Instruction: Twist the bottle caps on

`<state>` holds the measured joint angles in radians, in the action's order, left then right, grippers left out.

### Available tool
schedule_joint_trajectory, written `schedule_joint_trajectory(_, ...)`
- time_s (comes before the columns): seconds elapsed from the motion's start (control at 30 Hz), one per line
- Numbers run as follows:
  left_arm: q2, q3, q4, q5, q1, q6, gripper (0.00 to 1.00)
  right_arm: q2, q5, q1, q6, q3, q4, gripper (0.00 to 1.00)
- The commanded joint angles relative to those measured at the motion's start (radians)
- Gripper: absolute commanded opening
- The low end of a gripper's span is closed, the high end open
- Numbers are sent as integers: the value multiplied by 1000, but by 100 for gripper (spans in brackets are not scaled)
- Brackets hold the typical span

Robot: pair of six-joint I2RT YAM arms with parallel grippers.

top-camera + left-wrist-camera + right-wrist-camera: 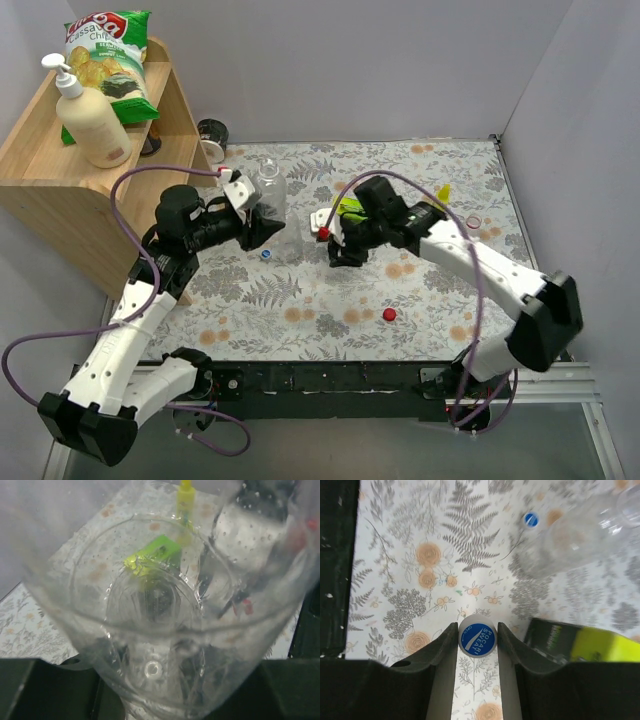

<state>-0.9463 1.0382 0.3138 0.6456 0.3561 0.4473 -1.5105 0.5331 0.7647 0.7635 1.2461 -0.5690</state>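
Note:
My left gripper (pixel 262 226) is shut on a clear bottle (pixel 270 193), which stands upright at the mat's left. In the left wrist view that bottle (pixel 150 605) fills the frame between the fingers. Right of it, my right gripper (pixel 343 252) points down at the mat. In the right wrist view it (pixel 477 630) is shut on a blue-and-white cap (pixel 477 636) at its fingertips. That cap is clear of the mat. A second blue cap (pixel 266 254) (pixel 531 519) lies by the bottle (pixel 580 535). A red cap (pixel 389 314) lies nearer the front.
A green and black packet (pixel 350 207) (pixel 580 642) lies just beside the right gripper. A yellow squeeze bottle (pixel 443 192) lies behind the right arm. A wooden shelf (pixel 60 170) at the left carries a cream pump bottle (pixel 90 120) and a chips bag (pixel 112 60).

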Motion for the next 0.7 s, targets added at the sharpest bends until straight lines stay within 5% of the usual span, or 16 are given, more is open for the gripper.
schedule_joint_trajectory(0.0,92,-119,4,186,-3,-152,29,185,15,5,-84,143,-161,19)
schedule_joint_trajectory(0.3,172,-329,115,400,12,-360,27,202,14,7,3,464,-403,18)
schedule_joint_trajectory(0.67,70,-454,139,324,101,-403,20,56,148,128,72,619,-469,18)
